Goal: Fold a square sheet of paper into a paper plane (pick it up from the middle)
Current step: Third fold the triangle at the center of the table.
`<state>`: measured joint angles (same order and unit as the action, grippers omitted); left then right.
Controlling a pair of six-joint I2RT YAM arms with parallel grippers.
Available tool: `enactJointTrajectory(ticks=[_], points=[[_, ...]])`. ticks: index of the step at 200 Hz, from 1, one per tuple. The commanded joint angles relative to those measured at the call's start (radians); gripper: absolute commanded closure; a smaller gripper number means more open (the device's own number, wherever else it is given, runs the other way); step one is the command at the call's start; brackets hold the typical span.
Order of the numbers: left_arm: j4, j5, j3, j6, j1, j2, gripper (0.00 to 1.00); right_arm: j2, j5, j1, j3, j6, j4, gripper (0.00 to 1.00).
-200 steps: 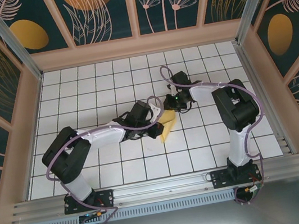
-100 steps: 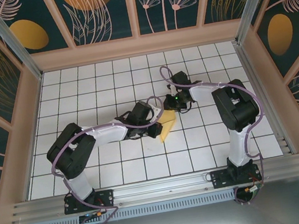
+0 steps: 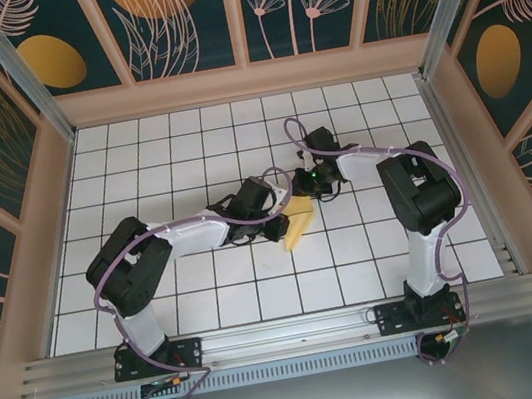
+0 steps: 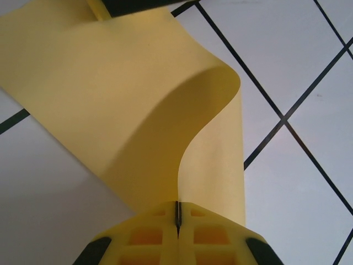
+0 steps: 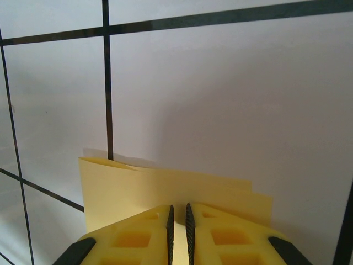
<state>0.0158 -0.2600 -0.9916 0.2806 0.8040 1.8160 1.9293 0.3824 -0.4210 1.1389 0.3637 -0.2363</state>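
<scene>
The square sheet of paper [image 3: 296, 225] is pale yellow and lies mid-table, partly folded over. In the left wrist view the sheet [image 4: 138, 99] rises in a curl from my left gripper [image 4: 177, 206], whose jaws are shut on its edge. Seen from above, the left gripper [image 3: 279, 207] sits at the sheet's left side. My right gripper [image 3: 311, 184] is at the sheet's far end, its jaws closed to a narrow slit. Its tips [image 5: 177, 208] sit over the doubled layers of the sheet [image 5: 127, 185]. A dark part of the right gripper [image 4: 132, 4] shows at the paper's far end.
White grid tiles [image 3: 188, 151] cover the table inside a raised tan wall [image 3: 247, 81]. The right arm's elbow [image 3: 422, 190] stands to the right of the paper. The left arm's elbow [image 3: 135, 266] stands at the near left.
The left arm has drawn its elbow in and dipped slightly with the paper's edge. The right arm has not moved.
</scene>
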Motion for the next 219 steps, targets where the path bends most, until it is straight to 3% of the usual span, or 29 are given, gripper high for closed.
enactJointTrajectory(ticks=[1,39,104,219], points=[[0.019,-0.001,-0.013,-0.008,-0.005,0.017,0.97,0.012,-0.028,-0.012,0.020,-0.022,-0.029,0.83],[0.000,-0.051,-0.013,0.012,-0.005,0.018,0.96,0.012,-0.028,-0.012,0.019,-0.022,-0.029,0.83],[0.013,0.014,-0.019,0.029,-0.005,0.042,0.96,0.012,-0.031,-0.012,0.021,-0.021,-0.031,0.83],[0.003,-0.005,-0.020,0.039,-0.006,0.063,0.94,0.015,-0.033,-0.013,0.019,-0.018,-0.031,0.83]])
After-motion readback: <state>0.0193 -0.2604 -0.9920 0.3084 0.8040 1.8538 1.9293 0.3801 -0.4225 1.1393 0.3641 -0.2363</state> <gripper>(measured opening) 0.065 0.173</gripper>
